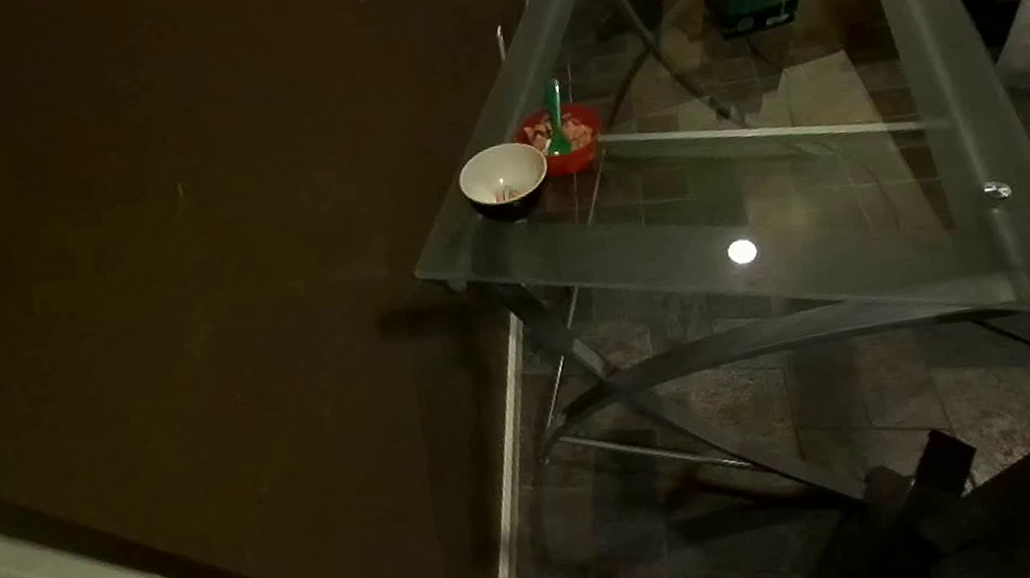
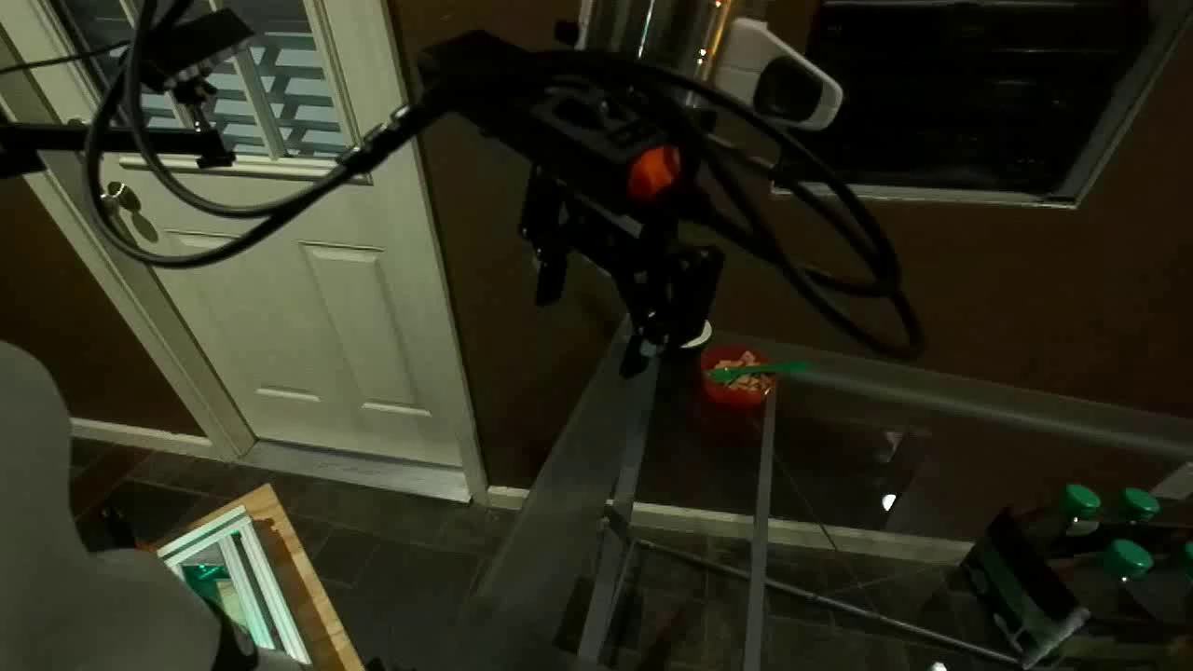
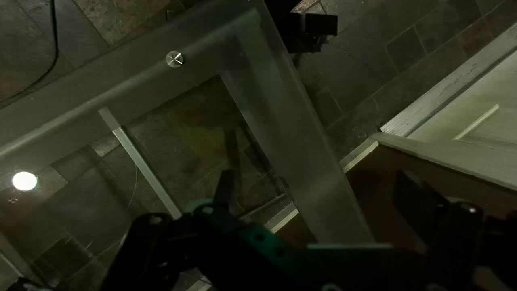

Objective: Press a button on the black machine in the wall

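Two jaws, wide apart, one dark framed panel, two bowls, one spoon

1. Fingers: matt; metal or plastic, cannot tell.
2. Counter, below fingers: smooth glass, frosted border, clear centre.
3. Red bowl, lower than fingers: smooth, plastic-looking.
4. Cylinder, above fingers: glossy, metal-looking.
5. Floor, well below fingers: matt, stone-like tile.
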Action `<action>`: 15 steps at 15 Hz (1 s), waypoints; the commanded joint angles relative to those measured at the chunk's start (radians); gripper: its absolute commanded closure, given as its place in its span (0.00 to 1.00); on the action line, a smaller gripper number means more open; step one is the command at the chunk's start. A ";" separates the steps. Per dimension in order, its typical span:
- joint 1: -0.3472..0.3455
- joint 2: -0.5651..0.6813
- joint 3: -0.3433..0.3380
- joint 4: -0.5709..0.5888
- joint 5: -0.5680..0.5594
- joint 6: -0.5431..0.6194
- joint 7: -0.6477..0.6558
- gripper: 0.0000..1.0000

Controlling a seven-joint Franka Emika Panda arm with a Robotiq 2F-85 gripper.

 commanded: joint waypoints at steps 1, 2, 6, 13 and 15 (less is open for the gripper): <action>-0.016 0.003 0.013 0.002 0.006 -0.002 -0.006 0.00; -0.016 0.003 0.013 0.002 0.006 -0.002 -0.006 0.00; -0.016 0.003 0.013 0.002 0.006 -0.002 -0.006 0.00; 0.010 0.221 0.002 0.243 0.372 0.082 0.168 0.00; 0.003 0.293 -0.004 0.326 0.478 0.124 0.180 0.00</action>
